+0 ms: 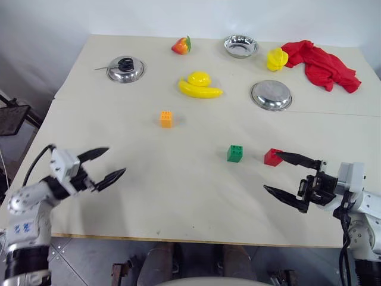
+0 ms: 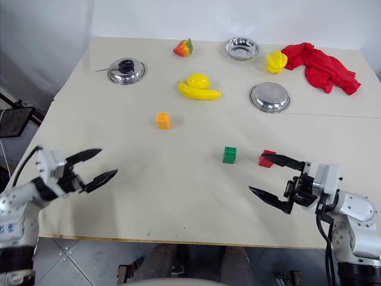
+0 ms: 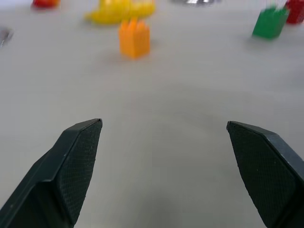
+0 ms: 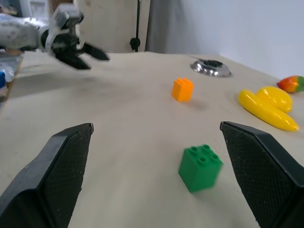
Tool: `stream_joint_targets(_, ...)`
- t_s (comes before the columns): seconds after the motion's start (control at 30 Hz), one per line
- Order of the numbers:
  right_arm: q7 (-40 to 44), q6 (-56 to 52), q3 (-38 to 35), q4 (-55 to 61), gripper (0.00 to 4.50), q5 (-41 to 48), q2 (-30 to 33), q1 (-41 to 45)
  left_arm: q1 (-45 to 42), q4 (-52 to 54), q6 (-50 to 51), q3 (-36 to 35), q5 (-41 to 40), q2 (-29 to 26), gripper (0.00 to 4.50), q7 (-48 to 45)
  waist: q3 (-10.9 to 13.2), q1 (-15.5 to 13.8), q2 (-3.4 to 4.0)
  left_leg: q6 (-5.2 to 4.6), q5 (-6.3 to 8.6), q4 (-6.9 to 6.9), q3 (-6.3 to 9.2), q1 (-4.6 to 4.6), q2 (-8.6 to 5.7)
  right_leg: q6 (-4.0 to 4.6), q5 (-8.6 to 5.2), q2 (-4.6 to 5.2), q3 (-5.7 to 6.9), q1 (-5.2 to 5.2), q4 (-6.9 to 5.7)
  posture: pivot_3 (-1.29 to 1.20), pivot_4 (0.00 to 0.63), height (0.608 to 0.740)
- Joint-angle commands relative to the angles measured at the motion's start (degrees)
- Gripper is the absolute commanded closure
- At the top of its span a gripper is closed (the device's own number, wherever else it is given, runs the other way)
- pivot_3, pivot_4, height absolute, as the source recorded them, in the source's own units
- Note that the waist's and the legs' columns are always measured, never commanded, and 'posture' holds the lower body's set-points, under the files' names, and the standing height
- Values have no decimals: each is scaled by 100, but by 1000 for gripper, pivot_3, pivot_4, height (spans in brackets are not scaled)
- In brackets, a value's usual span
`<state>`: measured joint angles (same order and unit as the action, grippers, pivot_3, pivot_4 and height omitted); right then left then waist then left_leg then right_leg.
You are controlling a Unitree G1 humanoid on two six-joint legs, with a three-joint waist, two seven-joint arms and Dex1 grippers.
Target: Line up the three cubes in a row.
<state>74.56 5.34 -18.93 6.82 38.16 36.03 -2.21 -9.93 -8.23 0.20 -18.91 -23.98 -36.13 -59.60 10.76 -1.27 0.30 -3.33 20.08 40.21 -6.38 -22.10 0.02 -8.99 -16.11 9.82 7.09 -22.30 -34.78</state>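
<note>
The orange cube (image 1: 166, 118) is a small studded plastic block that sits upright on the table (image 1: 178, 196), left of the middle and farther from the near edge than the other two. The green cube (image 1: 234, 153), also studs up, stands right of the middle, closer to the near edge and well apart from the orange one. The red cube (image 1: 273, 157) rests just to the right of the green one with a small gap between them, at about the same depth. Together they lie on a slanted line from far left to near right, unevenly spaced.
</note>
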Motion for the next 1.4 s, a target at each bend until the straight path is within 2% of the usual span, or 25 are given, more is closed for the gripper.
stream_joint_targets(0.03,61,-4,-202,9,0,118,120,-40,-1151,-922,-133,615,483,11,32,-2,-1,-13,-1,0,0,0,0,-1,-3,0,0,-1,3,0,0,0,150,740)
stream_joint_targets(0.17,15,-3,-205,39,0,67,128,-72,-2640,-2645,-281,1248,1181,203,32,245,-6,-1,-3,-4,-3,-1,-20,-3,-27,-1,1,-10,1,-4,3,0,150,740)
stream_joint_targets(0.23,-56,9,-233,158,0,52,100,-189,-3370,-3338,-287,1439,1415,495,32,551,-5,17,-6,-3,-3,-5,-31,-2,-25,-2,1,-14,2,-8,6,0,150,740)
stream_joint_targets(0.33,-170,50,-302,343,0,34,42,-418,-3807,-3478,166,1481,1393,864,32,900,-3,9,-11,-3,-3,-8,-33,-8,-23,-2,1,-17,9,-14,10,0,150,740)
stream_joint_targets(0.43,-297,68,-368,560,0,37,-11,-675,-3515,-2506,1017,1528,1311,1019,32,1222,-3,46,-12,-3,-2,-16,-34,-9,-20,-2,1,-17,10,-17,15,0,150,740)
stream_joint_targets(0.53,-390,82,-384,718,0,40,-60,-888,-2953,-1151,2148,1466,1410,1246,32,2220,-3,91,-12,-3,-2,-17,-32,-7,-13,-2,1,-17,12,-16,14,0,150,740)
stream_joint_targets(0.63,-465,101,-319,758,0,12,-116,-956,-2593,-471,2652,1574,1513,1527,32,2827,-2,89,-12,-3,-3,-7,-28,-6,9,-3,1,-16,9,-11,11,0,150,740)
stream_joint_targets(0.7,-497,101,-258,779,0,-4,-147,-957,-2586,-524,2444,1568,1747,1685,32,3339,-2,62,-13,-4,-3,-1,-28,-5,12,-5,2,-15,7,-7,10,0,150,740)
stream_joint_targets(0.97,-457,39,-180,769,0,41,-131,-921,-3114,-1280,2455,1319,1657,1933,32,3959,-2,-26,-14,-1,-6,2,-29,-3,12,-5,2,-15,4,-8,8,0,150,740)
stream_joint_targets(1.2,-427,10,-50,732,0,52,-152,-787,-3082,-938,2962,1476,1678,2251,32,4111,-2,-19,-14,-2,-5,0,-29,-5,4,-5,2,-15,8,-8,12,0,150,740)
stream_joint_targets(1.4,-417,9,27,630,0,36,-158,-686,-3141,-1026,2926,1377,1717,2461,32,4604,-2,-21,-15,0,-6,1,-29,-4,10,-5,2,-15,7,-8,10,0,150,740)
